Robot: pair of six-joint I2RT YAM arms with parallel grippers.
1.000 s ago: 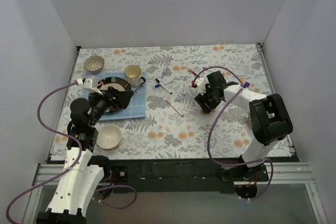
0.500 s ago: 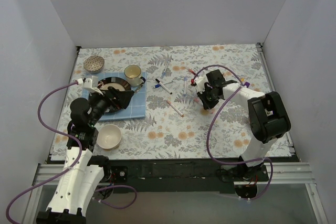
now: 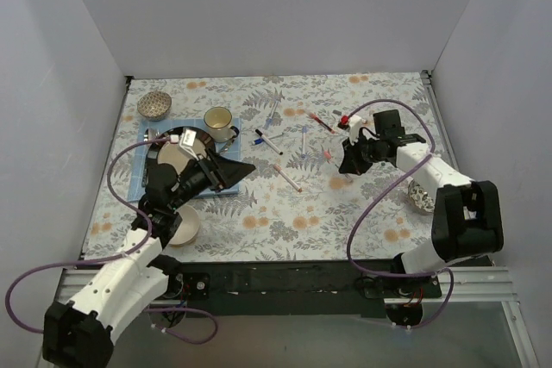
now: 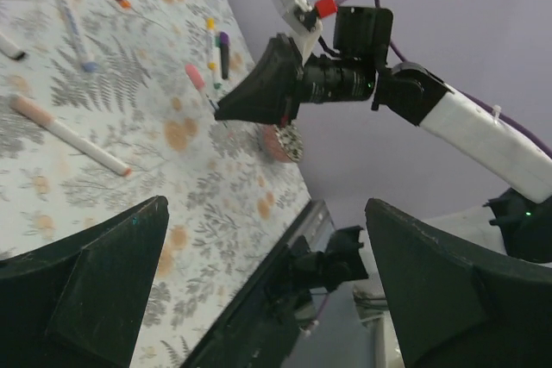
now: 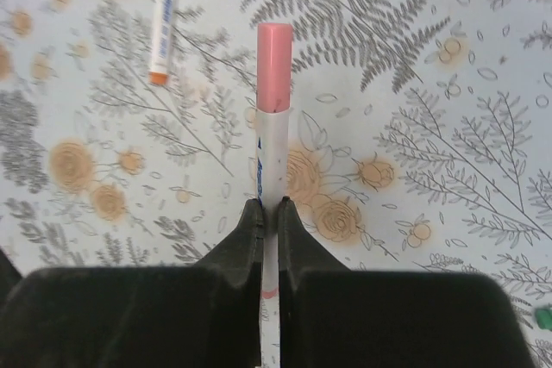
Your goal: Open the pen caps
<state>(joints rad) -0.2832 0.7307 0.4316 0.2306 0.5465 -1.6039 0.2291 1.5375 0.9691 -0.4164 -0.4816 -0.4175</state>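
My right gripper (image 3: 348,159) (image 5: 269,206) is shut on the white barrel of a pen (image 5: 272,152). The pen's pink cap (image 5: 274,66) (image 3: 328,154) (image 4: 195,77) sticks out ahead of the fingers, over the floral cloth. My left gripper (image 3: 237,170) (image 4: 266,206) is open and holds nothing. It hovers at the right edge of the blue mat (image 3: 222,185), facing the right gripper (image 4: 259,92). Loose pens lie mid-table: an orange-ended one (image 3: 289,178) (image 5: 162,15), a black-and-blue one (image 3: 268,141), a blue one (image 3: 304,140) and a red one (image 3: 321,121).
On the left stand a black plate (image 3: 164,146) on the mat, a cup (image 3: 218,122), a patterned bowl (image 3: 154,106) and a white bowl (image 3: 186,228). Another patterned bowl (image 3: 420,196) sits beside the right arm. Walls close in three sides.
The right gripper has shut on the pink-capped pen and lifted it. The left arm has swung from over the plate toward the table's middle, gripper still open.
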